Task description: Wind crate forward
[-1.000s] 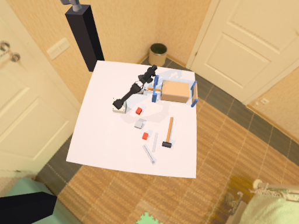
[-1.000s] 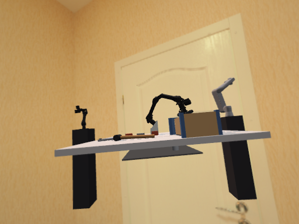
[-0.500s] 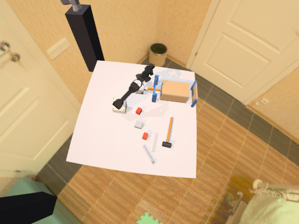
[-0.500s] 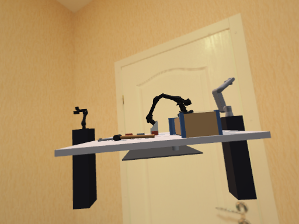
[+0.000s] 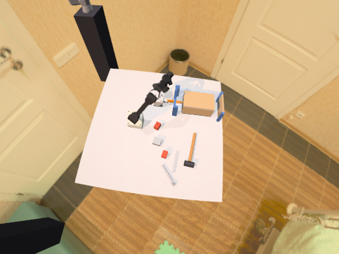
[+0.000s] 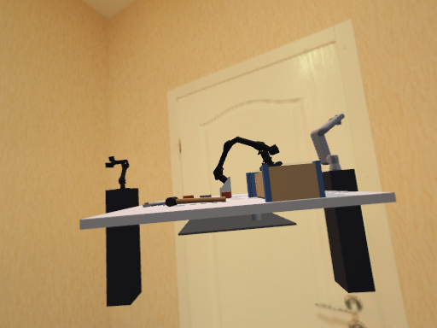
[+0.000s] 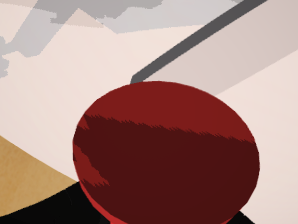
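My gripper (image 5: 169, 83) (image 6: 273, 162) is shut on the winch handle's red round knob (image 7: 165, 145), which fills the lower middle of the wrist view. The handle's dark grey bar (image 7: 200, 37) runs from behind the knob to the upper right; its key end is out of the wrist view. The small grey winch (image 5: 158, 103) stands left of the rack, beside my forearm. An orange strap (image 5: 173, 101) runs from it to the tan crate (image 5: 198, 102) (image 6: 259, 185). The crate looks flat, close behind the blue mouth frame (image 5: 173, 110); any small gap is unclear.
A second blue frame (image 5: 220, 116) stands at the rack's far end. A hammer (image 5: 192, 149) (image 6: 198, 200), a silver tool (image 5: 169, 174), red blocks (image 5: 157, 126) (image 5: 164, 154) and a grey block (image 5: 157, 141) lie on the white bench (image 5: 109, 159).
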You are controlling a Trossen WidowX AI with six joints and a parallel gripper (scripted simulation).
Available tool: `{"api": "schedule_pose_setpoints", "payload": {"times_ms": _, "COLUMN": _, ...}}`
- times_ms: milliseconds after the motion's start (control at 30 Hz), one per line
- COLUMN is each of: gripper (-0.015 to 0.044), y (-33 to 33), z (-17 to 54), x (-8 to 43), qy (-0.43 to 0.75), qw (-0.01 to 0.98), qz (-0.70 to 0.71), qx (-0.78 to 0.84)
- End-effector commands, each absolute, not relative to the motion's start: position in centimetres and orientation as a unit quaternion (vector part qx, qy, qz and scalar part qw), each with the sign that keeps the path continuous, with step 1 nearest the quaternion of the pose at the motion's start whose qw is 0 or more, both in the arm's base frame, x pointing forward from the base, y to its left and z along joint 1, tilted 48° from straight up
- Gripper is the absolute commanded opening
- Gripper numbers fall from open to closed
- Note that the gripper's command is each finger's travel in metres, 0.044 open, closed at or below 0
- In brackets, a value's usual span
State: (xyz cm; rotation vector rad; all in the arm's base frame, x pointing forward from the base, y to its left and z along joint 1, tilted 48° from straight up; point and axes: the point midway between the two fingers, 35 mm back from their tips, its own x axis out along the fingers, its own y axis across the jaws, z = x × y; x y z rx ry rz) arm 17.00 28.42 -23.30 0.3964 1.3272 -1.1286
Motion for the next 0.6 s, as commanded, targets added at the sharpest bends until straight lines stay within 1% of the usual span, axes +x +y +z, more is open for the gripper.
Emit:
{"api": "schedule_pose_setpoints", "payload": {"times_ms": 0, "gripper": 0.0, "y": 28.2, "z": -23.3, "x": 14.7, "qy": 0.591, "qw": 0.616, "qz": -0.496, "qx": 0.158}}
{"api": "schedule_pose_setpoints", "payload": {"times_ms": 567, "gripper": 0.0, "y": 27.7, "z": -23.0, "x": 12.4, "qy": 0.592, "qw": 0.616, "qz": -0.496, "qx": 0.157}}
